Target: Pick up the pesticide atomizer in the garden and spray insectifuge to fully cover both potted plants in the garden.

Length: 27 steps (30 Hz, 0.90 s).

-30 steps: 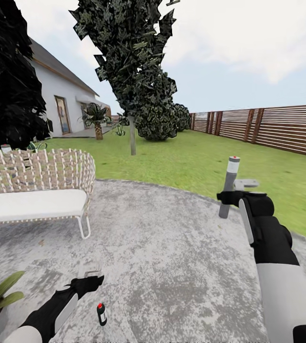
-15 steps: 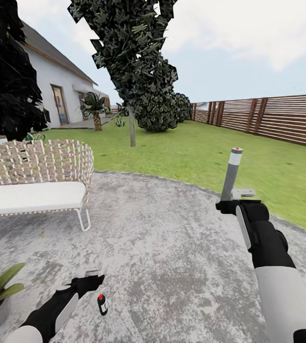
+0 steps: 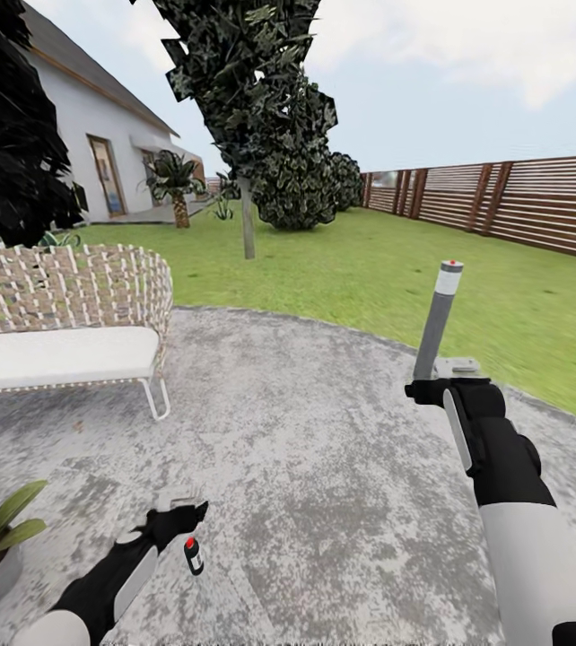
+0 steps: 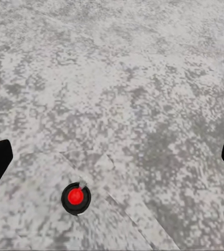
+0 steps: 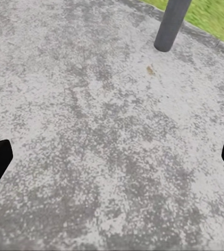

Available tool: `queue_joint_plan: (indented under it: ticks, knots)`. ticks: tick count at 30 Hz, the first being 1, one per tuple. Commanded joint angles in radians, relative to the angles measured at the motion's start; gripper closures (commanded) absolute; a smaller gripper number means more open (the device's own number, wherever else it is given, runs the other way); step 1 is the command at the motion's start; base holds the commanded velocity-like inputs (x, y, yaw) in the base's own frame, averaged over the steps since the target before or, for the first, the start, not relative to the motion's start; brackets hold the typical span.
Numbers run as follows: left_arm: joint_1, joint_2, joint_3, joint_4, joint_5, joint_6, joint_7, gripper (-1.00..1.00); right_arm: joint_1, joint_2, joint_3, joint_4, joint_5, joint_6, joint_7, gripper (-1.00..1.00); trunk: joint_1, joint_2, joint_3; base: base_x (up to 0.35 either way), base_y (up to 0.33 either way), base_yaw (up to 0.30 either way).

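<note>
Pesticide atomizer [image 3: 193, 555] upright, lower left of head view; likely light, rigid, tippy; grip body below neck; left gripper [image 4: 112, 157] wide, empty; right gripper [image 5: 112, 157] wide.

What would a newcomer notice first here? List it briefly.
The small atomizer with its red cap stands upright on the grey stone patio, just beside the open left gripper. Behind it sits a wicker bench at the left, with a tall dark tree on the lawn.
</note>
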<state>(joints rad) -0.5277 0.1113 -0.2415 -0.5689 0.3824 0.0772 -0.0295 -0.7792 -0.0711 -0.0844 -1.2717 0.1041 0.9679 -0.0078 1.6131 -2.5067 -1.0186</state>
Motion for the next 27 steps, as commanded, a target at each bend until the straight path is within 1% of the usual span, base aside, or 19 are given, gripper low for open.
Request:
queue_joint_plan:
  ticks: [1,3,5,13,15,17,18,21,22,23,24,25,26,27]
  knots:
    - [0.000,-0.001,-0.003,-0.004,0.000,-0.042,-0.002,-1.00,0.000,0.000,0.000,0.000,0.000,0.000,0.001,-1.00,0.000,0.000,-0.004,0.000,0.000,0.000]
    - [0.000,-0.001,-0.008,-0.009,0.000,-0.077,-0.003,-1.00,0.000,0.000,0.000,0.000,0.000,0.000,0.000,-1.00,0.001,-0.001,-0.012,0.000,0.000,0.000]
    - [0.000,0.000,-0.020,-0.022,0.000,-0.095,-0.004,-1.00,0.000,0.000,0.000,0.000,0.000,0.000,0.000,-1.00,0.002,-0.001,-0.019,0.000,0.000,0.000]
    - [0.000,0.000,-0.027,-0.030,-0.001,-0.102,-0.004,-1.00,0.000,0.000,0.000,0.000,0.000,0.000,0.000,-1.00,0.006,-0.003,-0.050,0.000,0.000,0.000]
    - [0.000,0.002,-0.036,-0.041,-0.022,-0.109,-0.006,-1.00,0.000,0.000,0.000,0.000,0.000,0.000,0.000,-1.00,0.007,-0.004,-0.058,0.000,0.000,0.000]
    - [0.000,0.005,-0.047,-0.060,-0.091,-0.125,-0.013,-1.00,0.000,0.000,0.000,0.000,0.000,0.000,0.000,-1.00,0.008,-0.004,-0.066,0.000,0.000,0.000]
    - [0.000,0.006,-0.049,-0.061,-0.113,-0.131,-0.020,-1.00,0.000,0.000,0.000,0.000,0.000,0.000,0.000,-1.00,0.008,-0.004,-0.070,0.000,0.000,0.000]
    - [0.000,0.014,-0.049,-0.061,-0.130,-0.164,-0.037,-1.00,0.000,0.000,0.000,0.000,0.000,0.000,0.000,-1.00,0.009,-0.005,-0.081,0.000,0.000,0.000]
    - [0.000,0.032,-0.049,-0.059,-0.134,-0.202,-0.078,-1.00,0.000,0.000,0.000,0.000,0.000,0.000,0.000,-1.00,0.010,-0.005,-0.085,0.000,0.000,0.000]
    - [0.000,0.042,-0.049,-0.057,-0.134,-0.216,-0.103,-1.00,0.000,0.000,0.000,0.000,0.000,0.000,0.000,-1.00,0.010,-0.005,-0.089,0.000,0.000,0.000]
    - [0.000,0.057,-0.048,-0.051,-0.135,-0.229,-0.143,-1.00,0.000,0.000,0.000,0.000,0.000,0.000,0.000,-1.00,0.011,-0.006,-0.093,0.000,0.000,0.000]
    - [0.000,0.067,-0.047,-0.048,-0.135,-0.233,-0.166,-1.00,0.000,0.000,0.000,0.000,0.000,0.000,0.000,-1.00,0.011,-0.006,-0.097,0.000,0.000,0.000]
    - [0.000,0.086,-0.047,-0.046,-0.136,-0.237,-0.196,-1.00,0.000,0.000,0.000,0.000,0.000,0.000,0.000,-1.00,0.012,-0.006,-0.101,0.000,0.000,0.000]
    - [0.000,0.099,-0.047,-0.045,-0.136,-0.239,-0.216,-1.00,0.000,0.000,0.000,0.000,0.000,0.000,0.000,-1.00,0.012,-0.006,-0.105,0.000,0.000,0.000]
